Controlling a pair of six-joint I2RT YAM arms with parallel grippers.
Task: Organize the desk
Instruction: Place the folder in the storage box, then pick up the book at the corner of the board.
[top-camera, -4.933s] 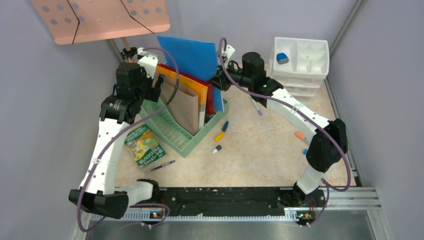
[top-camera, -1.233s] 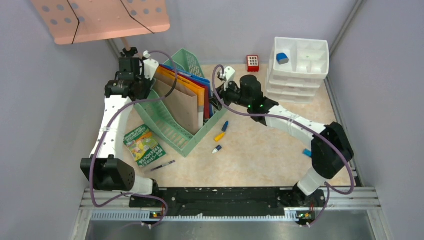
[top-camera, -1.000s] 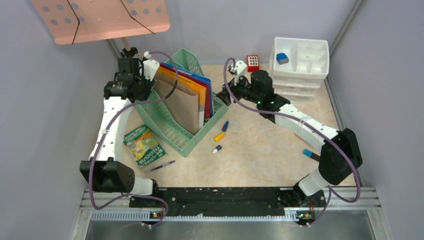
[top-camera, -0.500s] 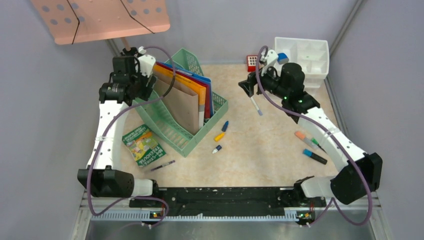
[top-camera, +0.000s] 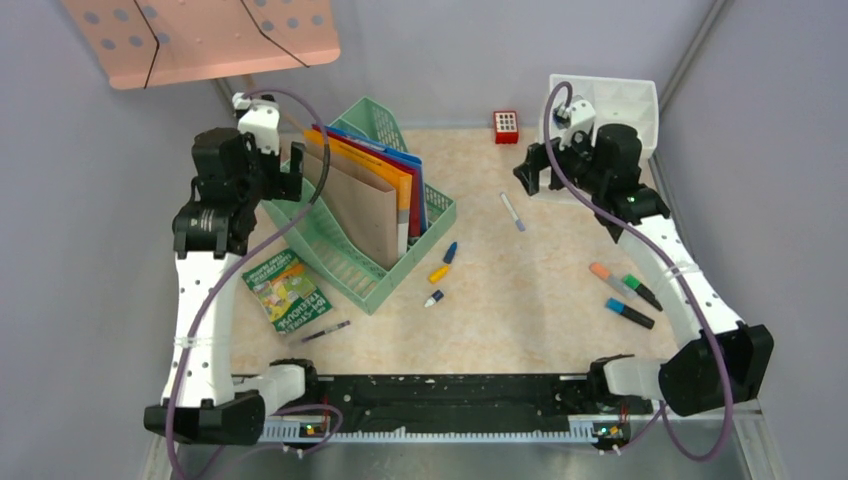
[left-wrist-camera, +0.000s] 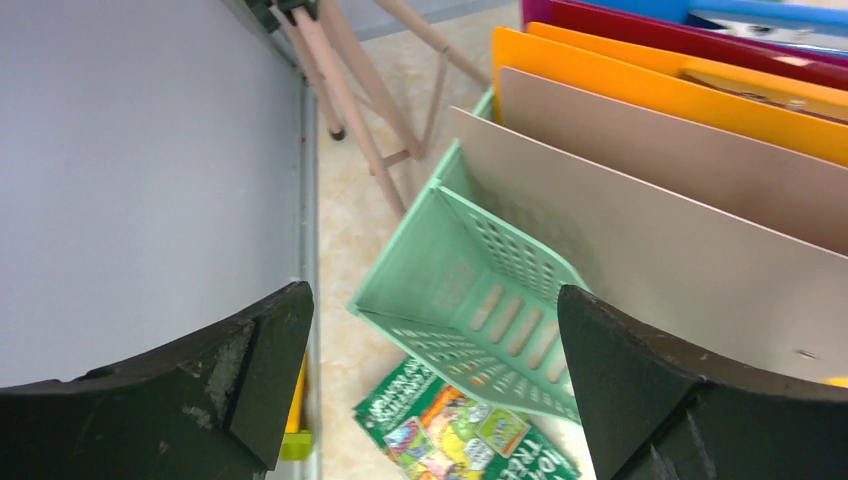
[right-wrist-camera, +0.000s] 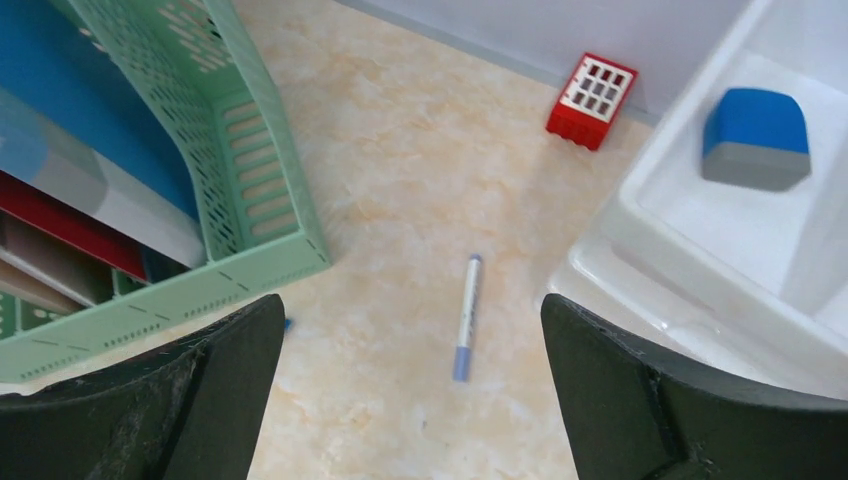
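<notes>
One rack (top-camera: 345, 265) is standing at ten o'clock on the counter (top-camera: 520, 290), holding at least four folders (top-camera: 360, 205). Three markers (top-camera: 630, 313) are lying at three o'clock, with three short ones (top-camera: 439, 272) at centre. Also lying there are two pens (top-camera: 512, 212), one booklet (top-camera: 288, 290), one red block (top-camera: 506, 126) and one drawer unit (top-camera: 645, 95).

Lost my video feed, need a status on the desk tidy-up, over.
Both grippers open, empty: left gripper by the green file rack, right gripper above the white pen. Desk not tidy: markers, booklet loose. No obstruction seen.
</notes>
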